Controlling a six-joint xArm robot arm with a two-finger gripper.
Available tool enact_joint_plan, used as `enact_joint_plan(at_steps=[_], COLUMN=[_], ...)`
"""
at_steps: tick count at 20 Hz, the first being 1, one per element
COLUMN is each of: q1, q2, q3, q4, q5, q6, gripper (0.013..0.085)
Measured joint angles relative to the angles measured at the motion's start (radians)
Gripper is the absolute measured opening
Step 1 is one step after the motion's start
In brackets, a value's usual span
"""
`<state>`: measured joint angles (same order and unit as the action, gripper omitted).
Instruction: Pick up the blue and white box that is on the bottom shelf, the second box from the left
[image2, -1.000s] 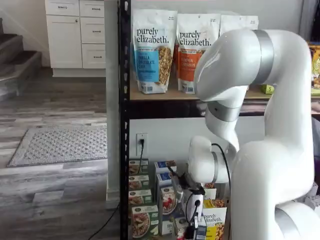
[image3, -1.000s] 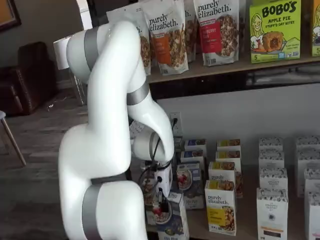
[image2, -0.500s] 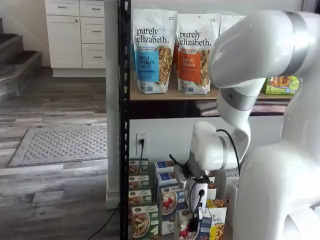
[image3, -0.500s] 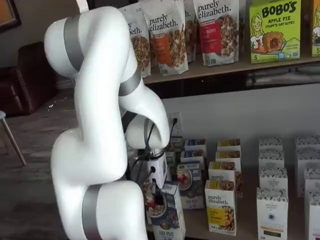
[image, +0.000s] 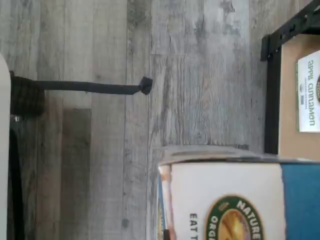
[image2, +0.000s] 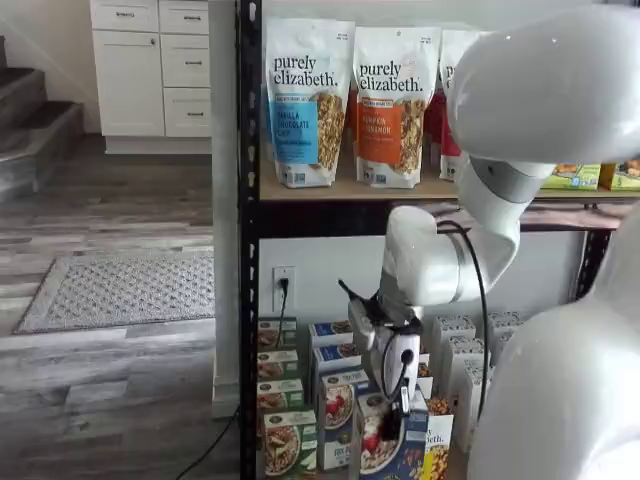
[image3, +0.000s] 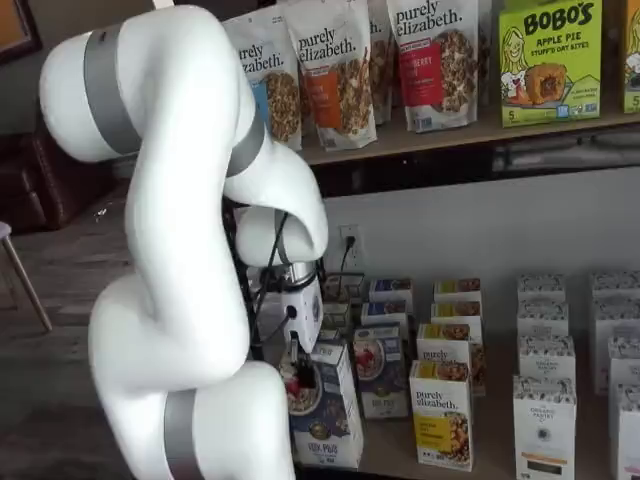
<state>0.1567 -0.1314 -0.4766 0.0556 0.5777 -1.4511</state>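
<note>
The blue and white box (image2: 383, 442) (image3: 323, 412) hangs tilted in front of the bottom shelf (image3: 494, 432), lifted out of its row, with my gripper (image2: 396, 412) (image3: 298, 366) shut on its top. Its front shows a bowl with red berries. In the wrist view the same box (image: 235, 200) fills the near corner, white with a blue panel, over the wood floor. More blue boxes (image2: 335, 400) (image3: 379, 372) of the same kind still stand in that row on the shelf. The black fingers are partly hidden by the box.
Green-and-white boxes (image2: 283, 440) and yellow-and-white boxes (image3: 441, 412) flank the blue row; white boxes (image3: 545, 420) stand further right. Tall pouches (image2: 308, 100) line the wooden tier above. The rack's black post (image2: 248, 300) and a wall-socket cable (image2: 282, 300) are close by.
The arm has drawn back from the shelf and lifted, carrying the blue and white box with it. The box now hangs higher and farther out from its row.
</note>
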Motion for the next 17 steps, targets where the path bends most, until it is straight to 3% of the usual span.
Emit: enact_joint_plan(at_steps=[9,17], q1=[0.025,-0.004], q2=[-0.139,-0.200], q3=[-0.020,-0.051], q4=[-0.021,0.007], q5=[0.166,0.272], q6=[0.047,0.004], gripper=[0.0490,0.0490])
